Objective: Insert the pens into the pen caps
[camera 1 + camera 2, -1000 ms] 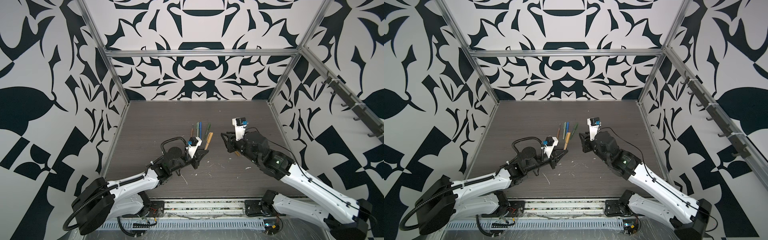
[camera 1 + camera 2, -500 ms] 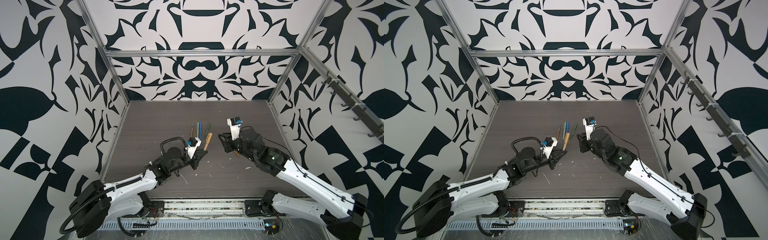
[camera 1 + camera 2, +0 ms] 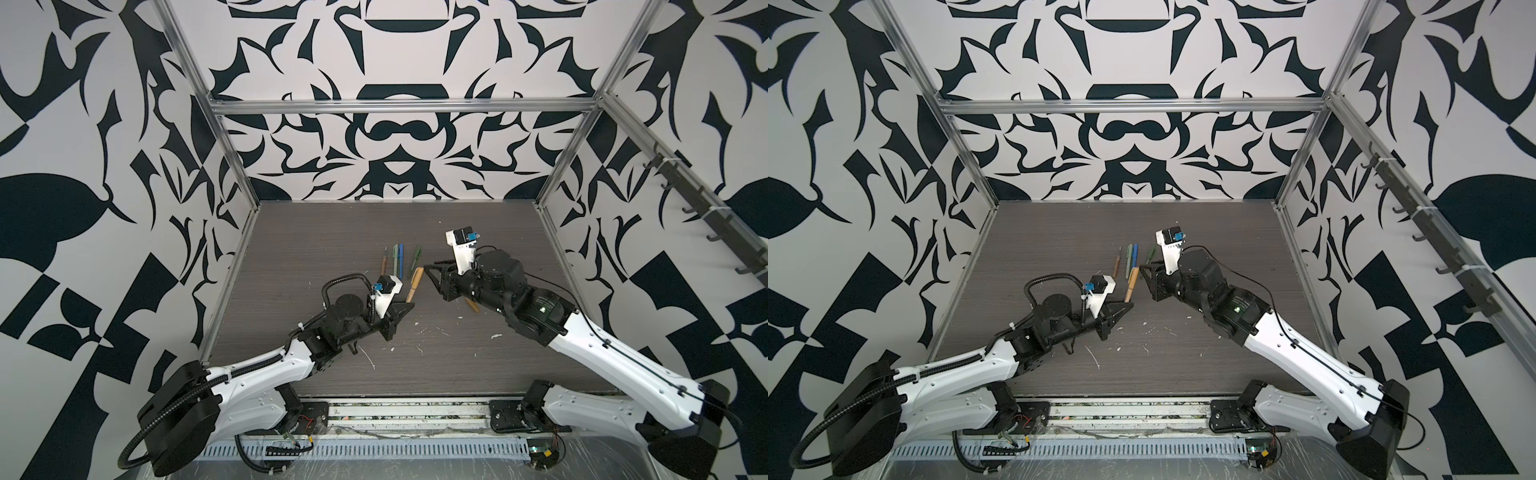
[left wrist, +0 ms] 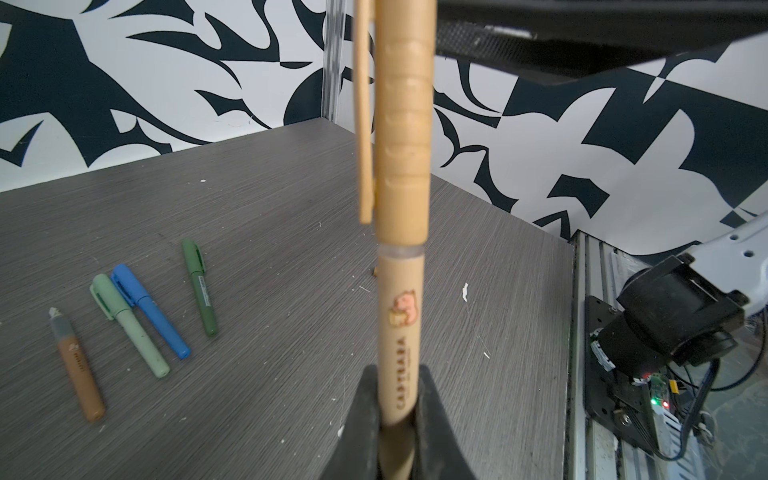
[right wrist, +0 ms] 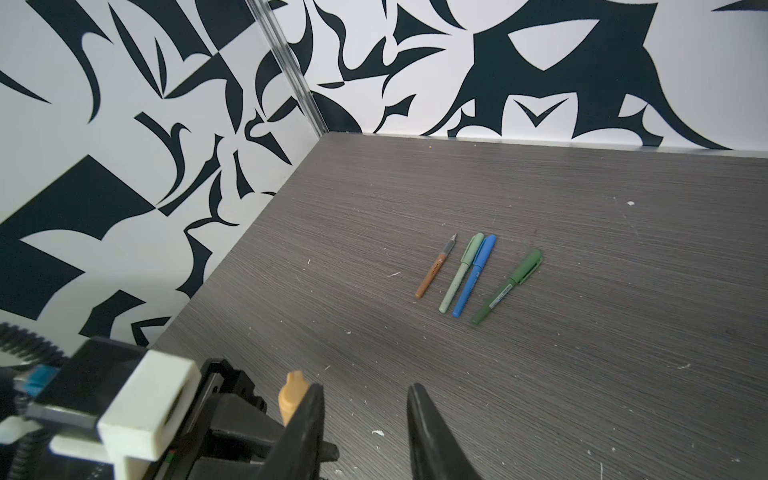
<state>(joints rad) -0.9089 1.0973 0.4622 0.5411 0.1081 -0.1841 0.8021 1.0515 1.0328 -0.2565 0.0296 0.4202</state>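
My left gripper (image 4: 398,419) is shut on the lower barrel of a tan pen (image 3: 414,284), which points up and away with its tan cap (image 4: 405,124) seated on its tip. My right gripper (image 5: 365,390) is open and empty; the cap's end (image 5: 293,395) shows just outside one of its fingers. On the table lie an uncapped orange-brown pen (image 5: 434,270) and capped pale green (image 5: 461,272), blue (image 5: 473,276) and dark green (image 5: 507,286) pens. An orange-brown cap (image 3: 472,305) peeks out from under my right arm.
The four loose pens lie in a row behind both grippers in both top views. White scratch marks and flecks (image 3: 368,357) dot the dark wood table. Patterned walls with metal posts (image 3: 230,166) close in the left, back and right sides.
My right gripper has moved left, up to the capped end of the tan pen. The left gripper has kept its hold and barely moved.
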